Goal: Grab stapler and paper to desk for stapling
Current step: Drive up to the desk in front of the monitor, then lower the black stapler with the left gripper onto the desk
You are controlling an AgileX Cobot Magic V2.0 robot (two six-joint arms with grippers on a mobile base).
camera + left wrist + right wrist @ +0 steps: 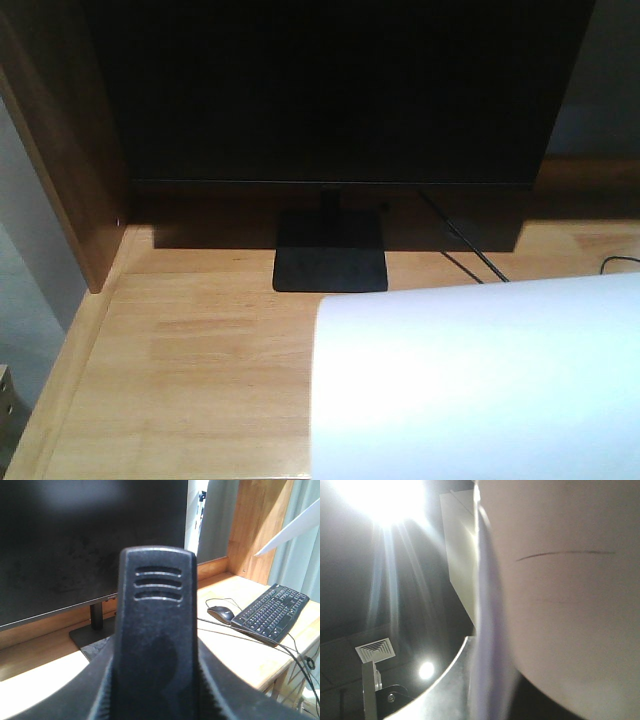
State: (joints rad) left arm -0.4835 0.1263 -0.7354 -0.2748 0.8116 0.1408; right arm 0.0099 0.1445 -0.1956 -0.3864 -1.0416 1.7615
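Paper [470, 380] hangs curled over the desk's [200, 370] near right, ready to lay flat (right gripper's grip cannot be told), while left gripper [155, 700] clamps stapler [156, 605] for stapling.

Light wood desk [190, 350], grain visible, darker side panel [60, 150] at left. Bears black monitor [330, 90] on flat base [330, 265] at rear; black keyboard [272, 612] with mouse [220, 614] just beside; thin cables [470, 255].

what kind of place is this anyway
Most likely an office or study workstation: a large black flat monitor stands on a light wooden desk, with a black computer keyboard and black wired mouse further along the desktop.
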